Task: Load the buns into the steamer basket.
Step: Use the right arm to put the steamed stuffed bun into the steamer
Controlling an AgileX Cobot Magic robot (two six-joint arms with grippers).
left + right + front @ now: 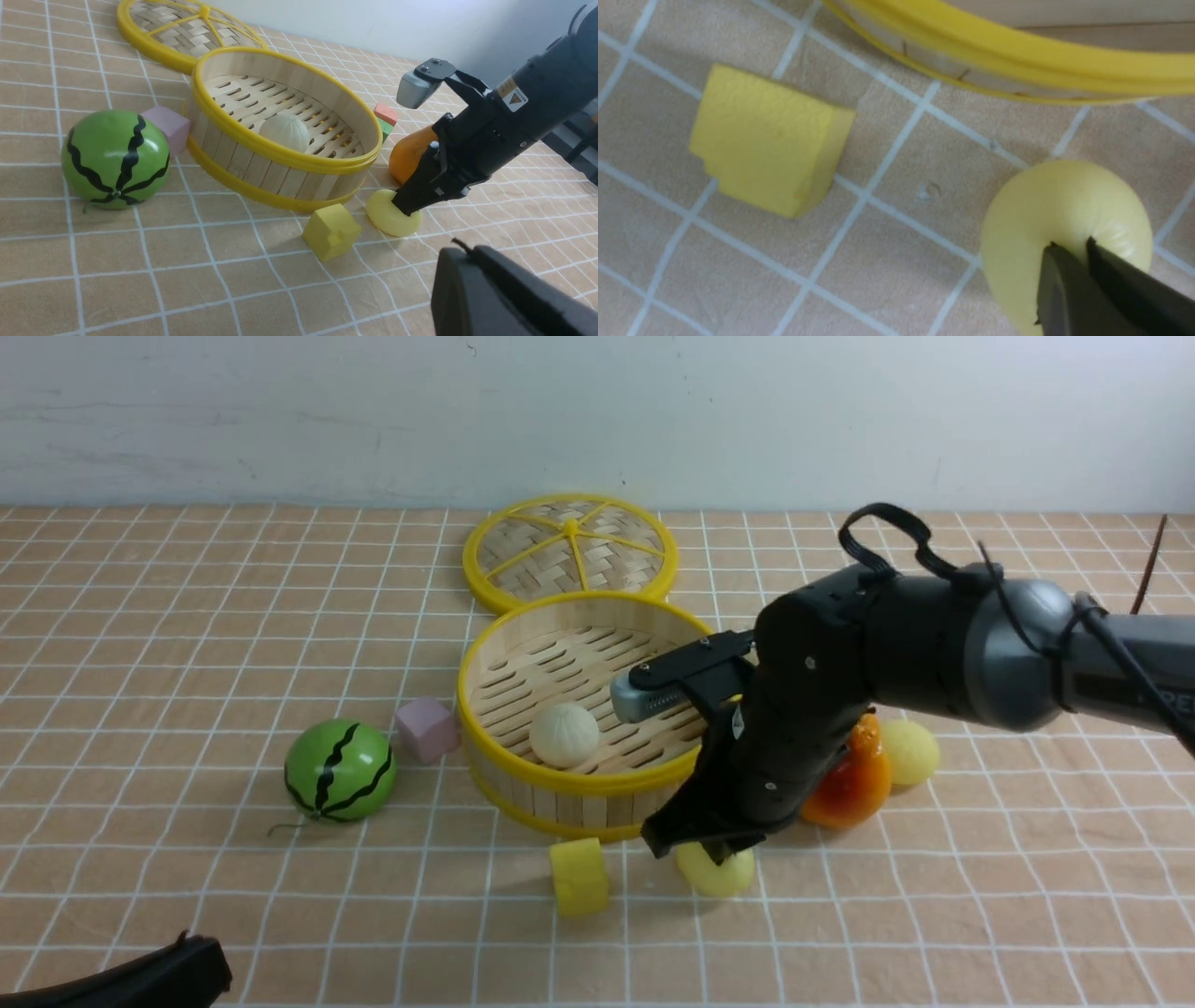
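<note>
**Containers**
- Steamer basket (558, 782): round, shallow, bamboo slats, yellow plastic rims, slatted floor. Mid-table.
- Contents: 1 off-white bun (564, 735), on the floor slats nr the front wall.
- Lid (569, 553): flat woven bamboo disc w/ yellow rim & spokes. Lies flat right behind the basket, holds nothing.

**Surface / room**
- Table cloth (187, 616): tan w/ white grid lines.
- Wall (280, 411): plain white, at the back.
- Loose on the cloth:
  - green striped watermelon ball (339, 771), left of the basket
  - lilac foam cube (427, 729), touching the basket's left wall
  - yellow foam block (579, 875), just in front of the basket
  - glossy orange pear (845, 784), right of the basket
  - red block (386, 113) beside a green block (384, 127), right of the basket

**Buns**
- All small, soft, round.
- Off-white bun: faint pleats, inside the basket.
- Pale yellow bun (719, 875): on the cloth in front of the basket's right side, beside the yellow foam block. Top dented & wrinkled under the fingertips.
- Second pale yellow bun (908, 752): on the cloth just right of the pear, smooth.

**Grippers**
- Right gripper (1070, 247): clenched, tips pinching the top of the pale yellow bun, which sits on the cloth.
- Left gripper (201, 963): closed, raised over the near left corner, well apart from all the items.
</note>
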